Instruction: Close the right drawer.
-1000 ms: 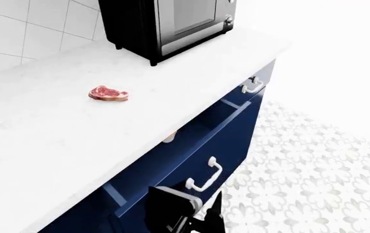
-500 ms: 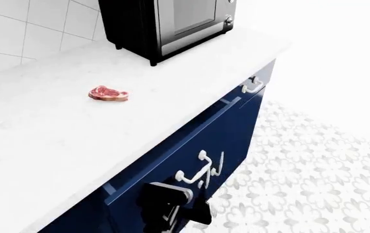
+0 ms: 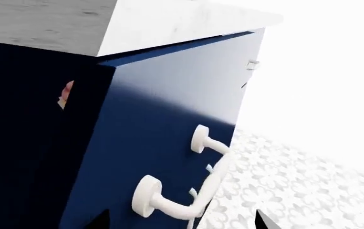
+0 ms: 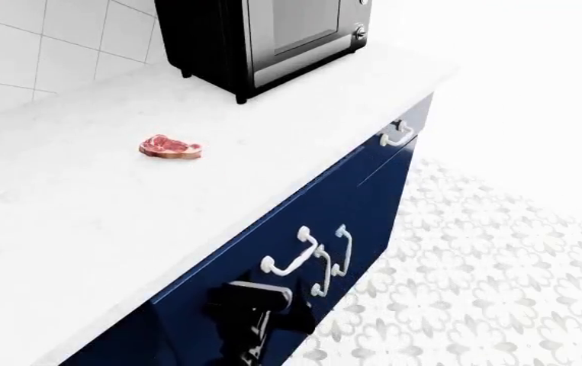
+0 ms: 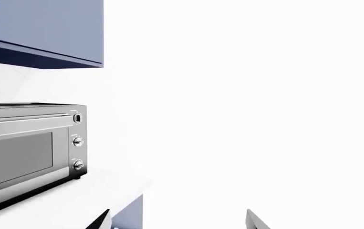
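The wide glossy navy-blue right drawer [image 4: 301, 229], with a flat front and a curved white bar handle [image 4: 293, 259], is seen in the head view directly under the edge of the white marble-patterned countertop [image 4: 87, 221]. Its front still stands out from the neighbouring navy cabinet fronts; in the left wrist view a narrow dark gap is visible at the drawer's side, where a small pinkish object [image 3: 66, 93] can be glimpsed inside.

The left gripper [image 4: 255, 316], a black assembly, is positioned just below and beside the drawer handle, close against the drawer front. Only the dark tips of its fingers [image 3: 265, 220] are visible at the edge of the left wrist view, set well apart, with nothing held between them.

The right gripper [image 5: 178, 220] is raised and faces a black and silver toaster oven [image 5: 26, 152] on the countertop, beneath a blue wall cabinet [image 5: 42, 28]. Its jaws are spread wide and hold nothing.

A raw red steak [image 4: 171, 147] lies on the countertop, well apart from the oven. The floor [image 4: 494, 290] is covered with white floral-patterned tiles.
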Tool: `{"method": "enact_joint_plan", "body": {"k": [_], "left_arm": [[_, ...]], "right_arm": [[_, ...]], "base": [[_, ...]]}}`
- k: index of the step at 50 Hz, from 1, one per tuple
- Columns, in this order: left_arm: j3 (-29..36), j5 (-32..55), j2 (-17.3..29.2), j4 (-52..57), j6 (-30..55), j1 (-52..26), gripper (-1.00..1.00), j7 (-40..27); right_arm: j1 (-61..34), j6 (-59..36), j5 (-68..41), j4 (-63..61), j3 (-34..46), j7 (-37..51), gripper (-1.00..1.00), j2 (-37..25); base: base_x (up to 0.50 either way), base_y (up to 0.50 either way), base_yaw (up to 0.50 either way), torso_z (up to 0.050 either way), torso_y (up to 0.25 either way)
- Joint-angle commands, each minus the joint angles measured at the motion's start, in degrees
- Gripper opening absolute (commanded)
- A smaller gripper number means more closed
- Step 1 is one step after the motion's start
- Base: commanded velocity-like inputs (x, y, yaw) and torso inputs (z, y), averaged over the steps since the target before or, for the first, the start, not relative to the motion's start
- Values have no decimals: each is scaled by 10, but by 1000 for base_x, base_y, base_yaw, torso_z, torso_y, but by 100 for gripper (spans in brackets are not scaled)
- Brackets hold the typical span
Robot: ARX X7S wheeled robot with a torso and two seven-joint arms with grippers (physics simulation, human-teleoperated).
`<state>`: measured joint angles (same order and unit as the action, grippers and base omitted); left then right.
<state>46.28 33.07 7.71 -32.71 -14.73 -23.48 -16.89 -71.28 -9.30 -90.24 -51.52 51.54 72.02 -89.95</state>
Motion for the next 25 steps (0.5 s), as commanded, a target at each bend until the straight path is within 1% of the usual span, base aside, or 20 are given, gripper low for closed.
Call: {"method": "enact_joint_plan", "body": {"k": [1,7,13,15,19,21,25], "left_arm": [[-29,-2,-28,-134,-56,-33,100,7],[-38,-3,-44,-198,-83,-54,100,16],[-43,9,-76,-323,-136,-95,100,39],[-5,44,-77,-353,-155,-108,100,34],[92,127,-77,-397,-184,-125,100,14],[127,161,-77,-403,-189,-131,100,10],[174,216,-77,-415,-193,-140,100,2]], "right_arm": [[1,0,-1,1,-2,-4,100,0],[-2,-5,-7,-1,-8,-2,100,0],[1,2,-3,-1,-6,-4,100,0],[2,2,-2,0,-6,-5,100,0],[1,1,-4,0,-8,-7,100,0],[0,1,-5,-2,-10,-6,100,0],[-1,1,-7,-5,-12,-4,100,0]], "base": [[0,0,0,0,0],[0,0,0,0,0],[0,0,0,0,0],[0,0,0,0,0],[0,0,0,-2,0],[0,0,0,0,0],[0,0,0,0,0]]}}
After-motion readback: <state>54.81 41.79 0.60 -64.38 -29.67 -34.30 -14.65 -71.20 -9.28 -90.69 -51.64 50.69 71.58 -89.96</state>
